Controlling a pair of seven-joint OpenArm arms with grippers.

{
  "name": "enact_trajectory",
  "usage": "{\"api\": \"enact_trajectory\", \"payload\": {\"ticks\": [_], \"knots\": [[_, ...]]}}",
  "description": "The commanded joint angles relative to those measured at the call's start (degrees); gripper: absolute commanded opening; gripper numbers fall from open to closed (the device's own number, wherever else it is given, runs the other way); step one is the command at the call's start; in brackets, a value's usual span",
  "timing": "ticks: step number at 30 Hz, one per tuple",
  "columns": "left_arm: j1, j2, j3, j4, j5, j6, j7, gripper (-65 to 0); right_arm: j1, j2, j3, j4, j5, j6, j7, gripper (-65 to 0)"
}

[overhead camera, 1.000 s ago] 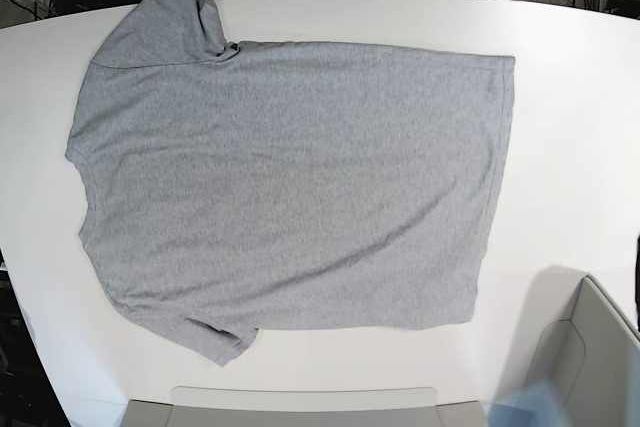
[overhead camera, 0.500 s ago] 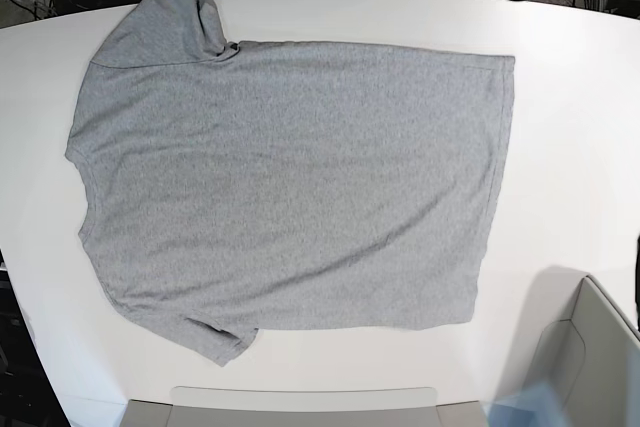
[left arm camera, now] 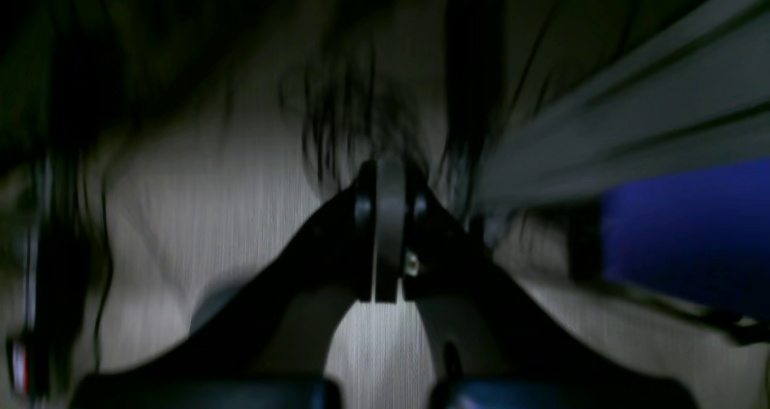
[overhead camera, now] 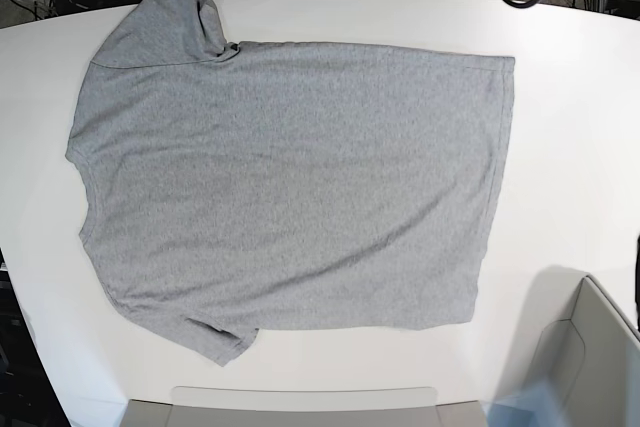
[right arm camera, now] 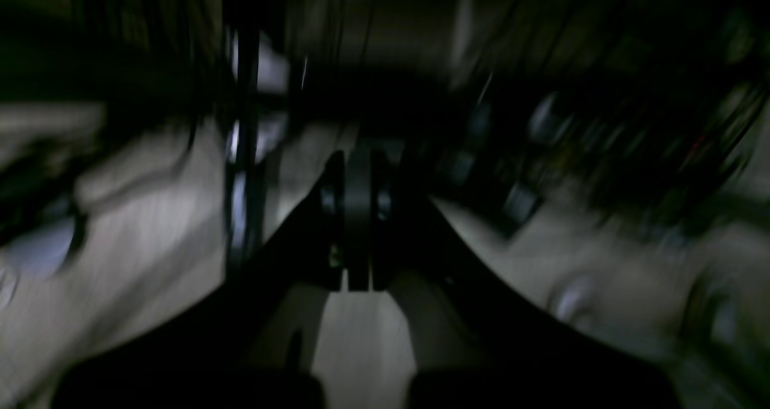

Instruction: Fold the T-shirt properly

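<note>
Spreading looked finished, or nearly so, and you were at the threshold of the first fold. The T-shirt lay flat on the white table, plain side up, with its neckline toward the base view's left and its hem toward the right. You had both pincers closed and empty: the left gripper and the right gripper each showed tips brought together, with no cloth between them. Neither one appeared in the base view, so you had them away from the garment. The far sleeve reached to the table's far edge and seemed to go a little past it, bunched where it met the body, while the near sleeve had a small tuck close to its opening. A shallow diagonal crease crossed the lower body. None of the main folds had been made, so you were, I judged, at the very beginning. Your next move called for opening both grippers, bringing them down over one long side and pinching it near the shoulder and near the hem, then carrying both points inward together. Uneven lifting could have twisted the panel or dragged the neckline askew.
</note>
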Motion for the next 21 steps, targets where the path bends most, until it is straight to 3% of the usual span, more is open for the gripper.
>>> {"api": "enact_trajectory", "payload": {"ticks": [1, 3, 10, 17, 21], "knots": [[1.7, 0.0, 0.2, 0.0, 0.0, 0.2, -7.5, -64.9, -2.5, -0.2, 0.1, -0.2, -0.3, 0.2, 4.6, -64.7], [4.0, 0.1, 0.3, 0.6, 0.0, 0.1, -13.8, -64.9, -5.0, 0.5, 0.1, -0.2, -0.3, 0.2, 12.1, -64.7], [10.6, 0.2, 0.3, 11.5, 0.0, 0.1, -12.8, -64.9, -11.2, 1.4, 0.1, 8.1, -0.2, 0.2, 12.7, -64.7], [27.7, 0.2, 0.3, 43.3, 0.0, 0.1, -12.7, -64.3, -28.6, 1.4, 0.1, 40.6, 1.0, 0.2, 12.5, -64.7], [34.9, 0.2, 0.3, 58.1, 0.0, 0.1, -12.6, -56.9, -37.7, 2.5, 0.1, 60.2, 7.6, 0.3, 10.7, -64.6]]}}
